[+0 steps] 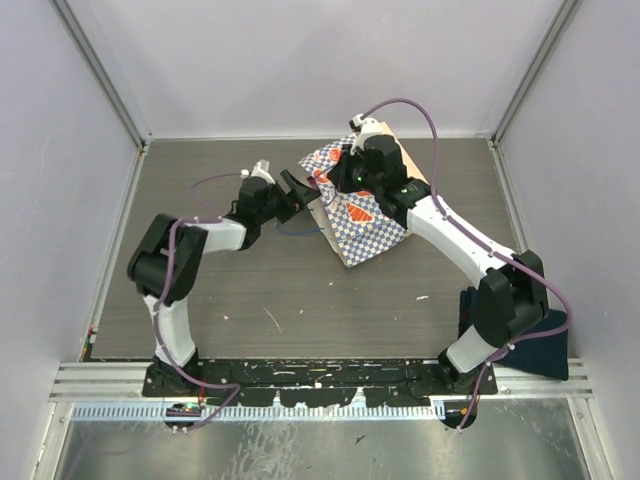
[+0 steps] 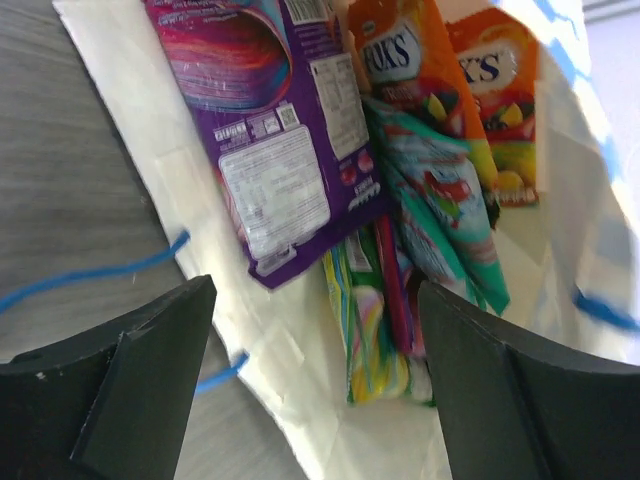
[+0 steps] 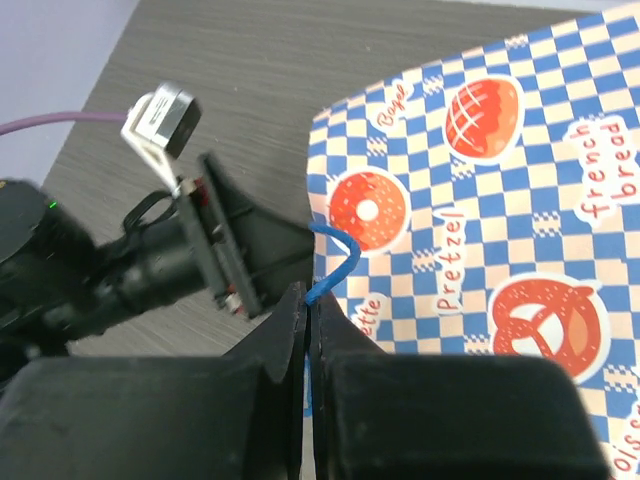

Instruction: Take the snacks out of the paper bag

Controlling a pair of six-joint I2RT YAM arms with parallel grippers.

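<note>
The paper bag on the tabletop faces its mouth toward the left gripper, whose jaws stand wide apart at the opening. The purple snack packet lies straight ahead, lengthwise into the bag. The right gripper is clamped on the blue cord handle.

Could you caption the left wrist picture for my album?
Open jaws face the mouth of the paper bag, where purple, orange and teal snacks lie inside.

Grey wood-grain table, dark blue cloth
</note>
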